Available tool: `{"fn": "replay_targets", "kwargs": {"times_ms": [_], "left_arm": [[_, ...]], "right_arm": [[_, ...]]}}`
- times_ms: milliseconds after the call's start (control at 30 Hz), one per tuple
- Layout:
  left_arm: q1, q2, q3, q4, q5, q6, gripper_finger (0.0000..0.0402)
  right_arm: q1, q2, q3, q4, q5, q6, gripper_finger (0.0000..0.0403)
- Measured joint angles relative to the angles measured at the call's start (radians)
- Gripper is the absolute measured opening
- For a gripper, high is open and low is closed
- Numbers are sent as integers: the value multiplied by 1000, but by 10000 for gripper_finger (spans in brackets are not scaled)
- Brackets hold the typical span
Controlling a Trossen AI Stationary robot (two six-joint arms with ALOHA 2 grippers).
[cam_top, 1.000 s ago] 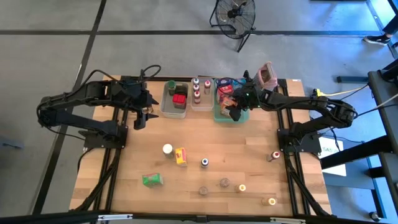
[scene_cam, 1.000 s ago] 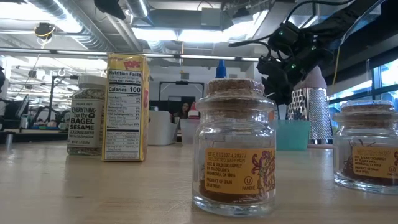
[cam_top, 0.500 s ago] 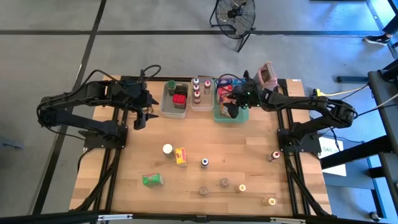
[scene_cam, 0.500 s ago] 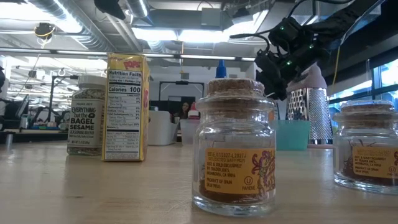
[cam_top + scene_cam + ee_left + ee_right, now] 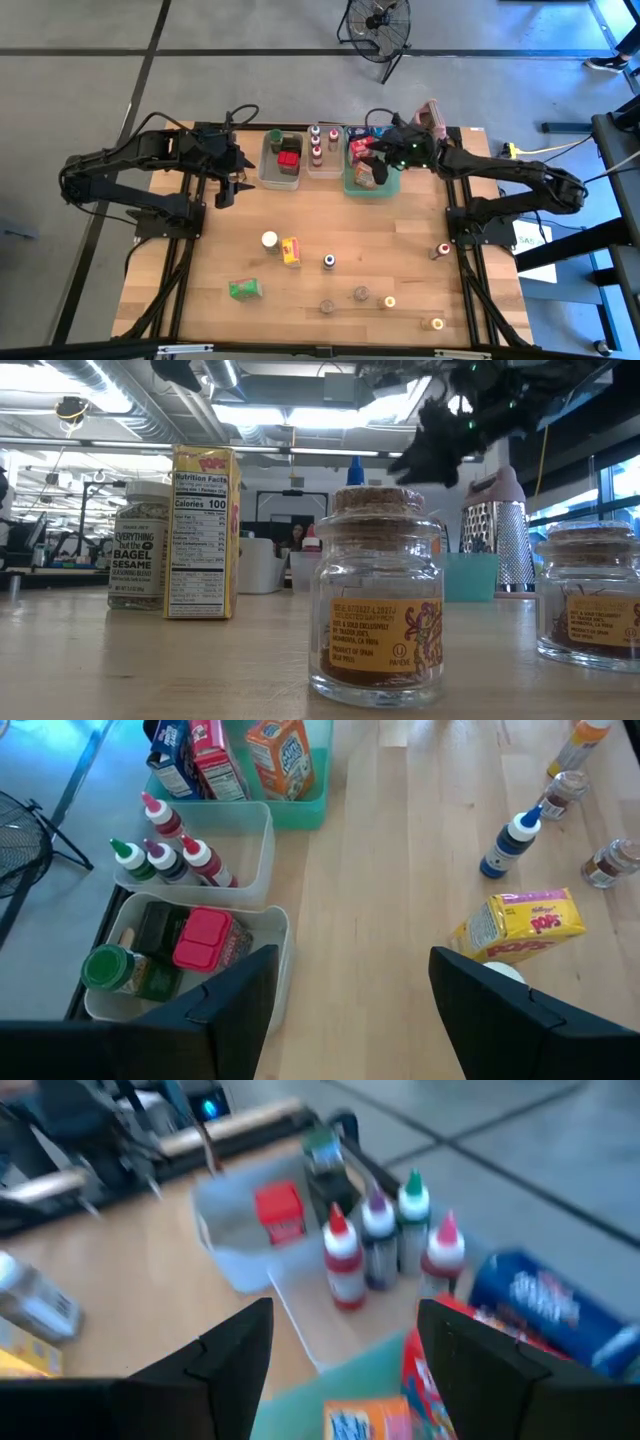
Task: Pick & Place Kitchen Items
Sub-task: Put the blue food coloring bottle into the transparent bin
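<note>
High view shows the right gripper (image 5: 385, 160) poised over the green tray (image 5: 350, 185) at the table's far edge, its fingers spread wide with nothing between them in the right wrist view, which suggests it has just let an item go among the food boxes (image 5: 225, 755) standing upright there. Sorting seems to go by kind: colour-capped bottles (image 5: 165, 855) share one clear tub (image 5: 262, 835), and a red-lidded spice container sits with other jars in the next. The left gripper (image 5: 228, 192) waits near those tubs, also wide and empty. The yellow box (image 5: 291, 250) and loose jars (image 5: 360, 294) stay scattered on the table (image 5: 400, 250), likely awaiting pickup.
</note>
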Motion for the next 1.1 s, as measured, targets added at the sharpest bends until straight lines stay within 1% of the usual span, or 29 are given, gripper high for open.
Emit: {"fn": "replay_targets", "kwargs": {"times_ms": [133, 233, 367, 567, 767, 867, 1100], "left_arm": [[0, 0, 0, 2, -7, 3, 255], [0, 0, 0, 4, -28, 5, 255], [0, 0, 0, 3, -29, 4, 255], [0, 0, 0, -9, -29, -45, 255], [0, 0, 0, -12, -28, -47, 255], [0, 0, 0, -11, -28, -38, 255], [0, 0, 0, 40, -27, -44, 255]], "right_arm": [[33, -35, 60, -1, -2, -14, 252], [64, -45, 111, -2, -2, -17, 252], [106, -48, 181, -2, -8, -20, 252], [188, -48, 292, 9, -131, 5, 252], [311, -48, 389, 8, -241, 12, 252], [377, -48, 427, 12, -292, 49, 252], [531, -48, 484, 15, -324, 74, 252]]}}
